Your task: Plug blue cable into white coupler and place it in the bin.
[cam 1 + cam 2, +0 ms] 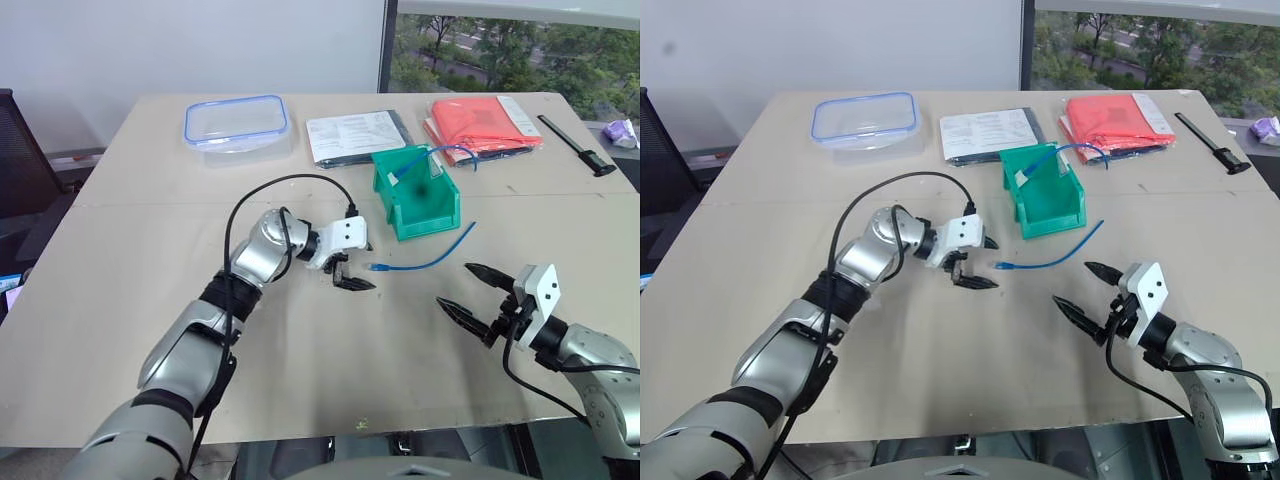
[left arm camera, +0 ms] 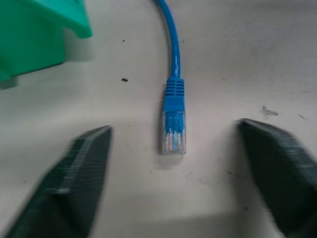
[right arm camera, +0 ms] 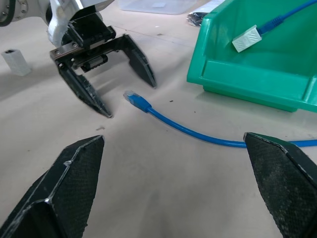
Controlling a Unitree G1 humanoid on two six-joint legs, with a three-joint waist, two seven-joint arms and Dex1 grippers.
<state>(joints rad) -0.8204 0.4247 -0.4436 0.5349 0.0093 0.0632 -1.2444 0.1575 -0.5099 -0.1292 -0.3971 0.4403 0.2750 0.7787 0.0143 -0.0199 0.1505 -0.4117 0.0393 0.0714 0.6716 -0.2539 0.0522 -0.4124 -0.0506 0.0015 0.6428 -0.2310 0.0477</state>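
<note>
The blue cable (image 1: 425, 261) lay in a shallow curve on the tabletop (image 1: 120, 300), just in front of the green bin (image 1: 415, 205), its clear-tipped plug (image 2: 173, 135) pointing toward the left gripper (image 1: 350, 272). That gripper was lowered over the plug end with its fingers (image 2: 81, 173) spread to either side of the plug, touching neither it nor the cable. The right gripper (image 1: 475, 293) hovered over the right part of the tabletop, well apart from the cable, fingers released and empty. A white coupler (image 3: 15, 62) stood on the tabletop beside the left gripper. Inside the bin rested another blue cable (image 1: 450, 152) joined to a second white coupler (image 3: 246, 38). A clear container with a blue rim (image 1: 237, 122), papers (image 1: 355, 135) and a red folder (image 1: 480, 122) lay along the far edge.
</note>
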